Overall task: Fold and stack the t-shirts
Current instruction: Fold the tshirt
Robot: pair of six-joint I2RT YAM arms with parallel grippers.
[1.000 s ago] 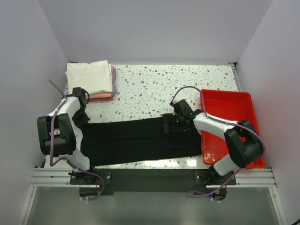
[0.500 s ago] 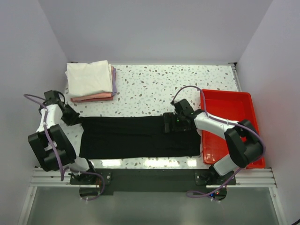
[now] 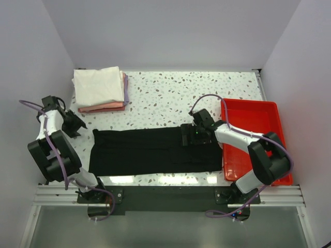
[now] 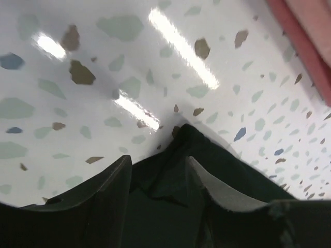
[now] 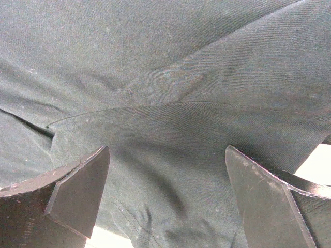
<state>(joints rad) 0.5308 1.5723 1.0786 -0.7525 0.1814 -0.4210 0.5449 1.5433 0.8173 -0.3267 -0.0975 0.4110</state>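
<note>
The black t-shirt (image 3: 150,151) lies lower centre as a long band, seemingly half folded. Crosswise folds and stacking on the folded pile (image 3: 99,87), upper left, remain. The right gripper (image 3: 185,136) spreads wide over it. The left gripper (image 3: 72,125), jaws parted, sits at its left end. The white top shirt hides most of the pile.

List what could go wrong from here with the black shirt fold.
1. The right gripper hovers open over creased, overlapping layers of the black shirt; closing there may pinch only one layer and pull the fold apart.
2. The shirt's right end lies close beside the red tray; dragging it could snag on the rim.
3. The left gripper is open beside the shirt's left corner, near the folded stack; a wide swing might nudge it.
</note>
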